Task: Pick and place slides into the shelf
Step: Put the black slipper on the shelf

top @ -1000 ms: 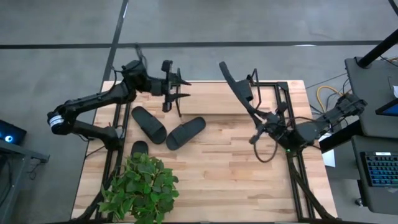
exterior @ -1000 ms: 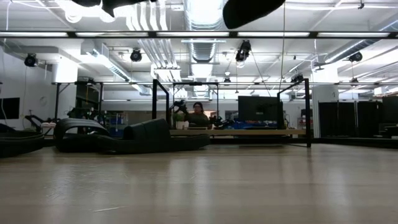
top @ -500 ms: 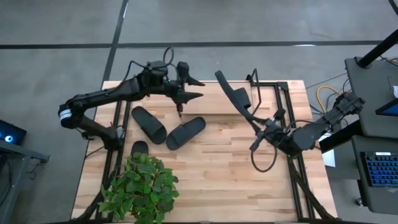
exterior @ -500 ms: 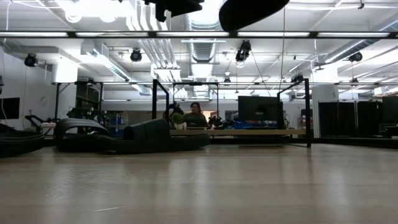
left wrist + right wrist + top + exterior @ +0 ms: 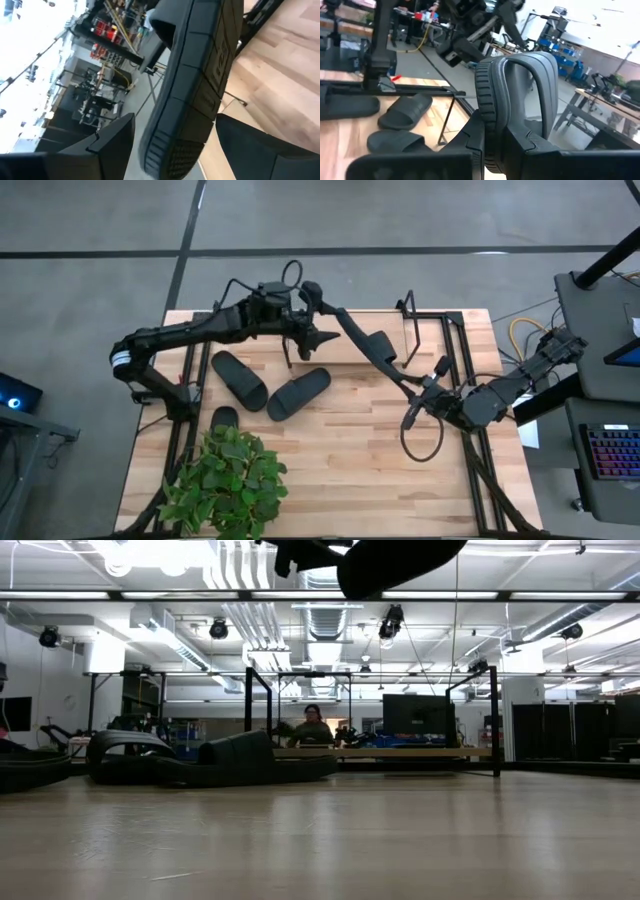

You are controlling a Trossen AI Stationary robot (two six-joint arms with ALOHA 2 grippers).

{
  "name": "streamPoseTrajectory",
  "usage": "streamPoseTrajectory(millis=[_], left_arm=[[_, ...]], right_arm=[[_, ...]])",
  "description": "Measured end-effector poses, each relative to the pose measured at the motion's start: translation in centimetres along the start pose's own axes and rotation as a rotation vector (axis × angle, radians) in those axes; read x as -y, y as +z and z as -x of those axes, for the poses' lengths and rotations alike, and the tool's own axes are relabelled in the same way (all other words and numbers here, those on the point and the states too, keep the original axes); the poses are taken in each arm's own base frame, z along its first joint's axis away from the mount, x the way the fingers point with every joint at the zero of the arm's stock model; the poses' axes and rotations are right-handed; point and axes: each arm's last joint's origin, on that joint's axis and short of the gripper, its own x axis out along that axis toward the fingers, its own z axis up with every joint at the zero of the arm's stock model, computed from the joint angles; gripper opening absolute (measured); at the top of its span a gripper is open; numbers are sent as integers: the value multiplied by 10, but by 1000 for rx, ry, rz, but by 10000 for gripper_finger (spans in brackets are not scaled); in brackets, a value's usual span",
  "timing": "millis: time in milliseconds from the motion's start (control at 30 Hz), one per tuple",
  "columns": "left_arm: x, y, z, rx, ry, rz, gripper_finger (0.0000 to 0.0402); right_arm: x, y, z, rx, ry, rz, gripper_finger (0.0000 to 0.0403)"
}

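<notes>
A: Right gripper [image 5: 408, 380] first. It is gripping one slide [image 5: 365, 342] and holding it up above the table [image 5: 380, 470]. In the right wrist view the gripper [image 5: 492, 145] is clamped tight on the sole edge, and the slide [image 5: 515, 100] is standing on edge with its strap arching up.

B: And the left gripper [image 5: 320, 320]?

A: It is reaching across from the left, near the table's far edge. It is gaping wide at the free end of that same slide. In the left wrist view the ribbed sole [image 5: 200, 85] is sitting between the two spread fingers [image 5: 110, 145]. Contact? Can't tell. It has nothing in its hold.

B: Where is that slide relative to the shelf [image 5: 412, 330]?

A: It is hanging over the far middle of the table, raised, above the shelf and not in it. In the low view the slide [image 5: 395, 560] and the left gripper [image 5: 300, 552] are showing high at the top edge, well above the shelf [image 5: 380, 752].

B: Other slides?

A: Two slides [image 5: 240, 378] are lying flat on the table's left half, angled toward each other with their near ends just beside one another. A third slide [image 5: 224, 418] is lying just in front of them, its near end under the leaves of a plant [image 5: 225, 480].

B: Anything behind?

A: A person [image 5: 313, 725] is sitting far back in the room.
</notes>
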Motion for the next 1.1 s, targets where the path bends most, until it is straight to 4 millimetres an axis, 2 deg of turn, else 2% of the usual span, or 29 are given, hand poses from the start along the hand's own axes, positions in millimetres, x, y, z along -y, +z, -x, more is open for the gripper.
streamPoseTrajectory(millis=[267, 433, 567, 800, 833, 933, 1100], left_arm=[[6, -1, -31, -101, -32, 46, 262], [1, 2, -36, -107, -10, 50, 250], [3, 4, -38, -104, -17, 43, 198], [5, 6, -39, -99, -29, 12, 47], [5, 6, -39, -98, -29, 12, 36], [5, 6, -39, -96, -28, 13, 36], [5, 7, -39, -88, -25, 13, 36]], right_arm=[[-2, -3, 0, -6, 38, 15, 24], [-2, -4, 0, -14, 34, 34, 24], [-2, -4, 0, -15, 33, 55, 24], [-2, -4, 0, -14, 32, 86, 24], [-1, -4, 0, -13, 32, 90, 24], [-1, -4, 0, -10, 34, 119, 36], [-2, -2, 1, 2, 51, 189, 99]])
